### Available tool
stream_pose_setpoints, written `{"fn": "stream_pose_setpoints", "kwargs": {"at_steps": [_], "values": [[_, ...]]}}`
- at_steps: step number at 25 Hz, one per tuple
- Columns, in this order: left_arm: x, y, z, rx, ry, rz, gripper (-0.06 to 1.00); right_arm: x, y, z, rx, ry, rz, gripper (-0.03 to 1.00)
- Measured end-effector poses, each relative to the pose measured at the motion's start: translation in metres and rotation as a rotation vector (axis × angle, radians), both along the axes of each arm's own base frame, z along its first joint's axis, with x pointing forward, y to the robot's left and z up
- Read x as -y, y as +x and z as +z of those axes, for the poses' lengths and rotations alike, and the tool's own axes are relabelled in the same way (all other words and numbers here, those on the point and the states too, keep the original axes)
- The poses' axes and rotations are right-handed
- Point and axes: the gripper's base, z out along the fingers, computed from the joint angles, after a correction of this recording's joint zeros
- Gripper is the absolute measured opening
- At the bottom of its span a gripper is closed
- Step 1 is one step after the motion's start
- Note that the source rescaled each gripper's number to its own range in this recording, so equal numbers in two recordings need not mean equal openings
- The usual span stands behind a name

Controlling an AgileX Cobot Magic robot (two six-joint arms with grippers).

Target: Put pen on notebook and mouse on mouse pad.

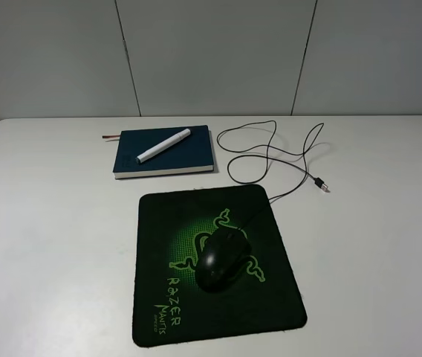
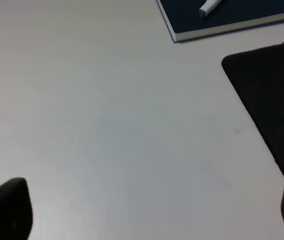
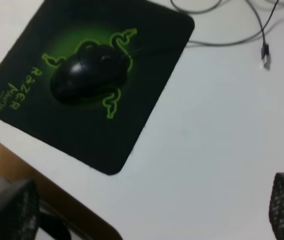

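The pen (image 1: 163,146) lies diagonally on the notebook (image 1: 165,152), which sits closed toward the table's (image 1: 47,245) far edge, a ribbon (image 1: 110,137) sticking out of its far left corner. The mouse (image 1: 223,257) rests on the mouse pad (image 1: 216,262), over the green logo near the pad's middle. The pad lies just in front of the notebook, a strip of bare table between them, and reaches close to the near edge. The cable (image 1: 270,160) runs from the mouse off the pad's far right corner and loops loosely over the table to the right of the notebook, ending in a plug (image 1: 320,184) that lies apart from both. Nothing covers or blocks either pair.

The high view shows no arm or claw. The left wrist view catches only the notebook's (image 2: 232,17) near corner with the pen's (image 2: 208,8) tip, a corner of the pad (image 2: 267,95), and bare table. The left gripper (image 2: 147,210) shows as two dark fingertips at the frame's corners, spread wide with nothing between them. The right wrist view shows the mouse (image 3: 89,72) on the pad (image 3: 82,90), the plug (image 3: 265,56), and what seems to be the table's near edge beyond the pad, though it is blurred. The right gripper (image 3: 152,210) likewise stands wide apart and empty.
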Motion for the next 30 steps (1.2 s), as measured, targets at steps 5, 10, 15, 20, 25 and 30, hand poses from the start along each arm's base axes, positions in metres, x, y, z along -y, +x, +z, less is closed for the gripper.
{"fn": "stream_pose_setpoints", "kwargs": {"at_steps": [5, 10, 15, 20, 25, 30], "values": [[0.0, 0.0, 0.0, 0.0, 0.0, 0.0, 1.0, 0.008, -0.003, -0.019, 0.002, -0.03, -0.047, 1.0], [0.0, 0.0, 0.0, 0.0, 0.0, 0.0, 1.0, 0.016, -0.002, -0.047, -0.024, 0.0, -0.252, 1.0], [0.0, 0.0, 0.0, 0.0, 0.0, 0.0, 1.0, 0.024, -0.012, -0.061, 0.024, 0.055, -0.403, 1.0], [0.0, 0.0, 0.0, 0.0, 0.0, 0.0, 1.0, 0.031, -0.031, -0.071, 0.133, 0.085, -0.545, 1.0], [0.0, 0.0, 0.0, 0.0, 0.0, 0.0, 1.0, 0.033, -0.048, -0.073, 0.311, 0.142, -0.65, 1.0], [0.0, 0.0, 0.0, 0.0, 0.0, 0.0, 1.0, 0.032, -0.049, -0.075, 0.321, 0.143, -0.682, 1.0]]}}
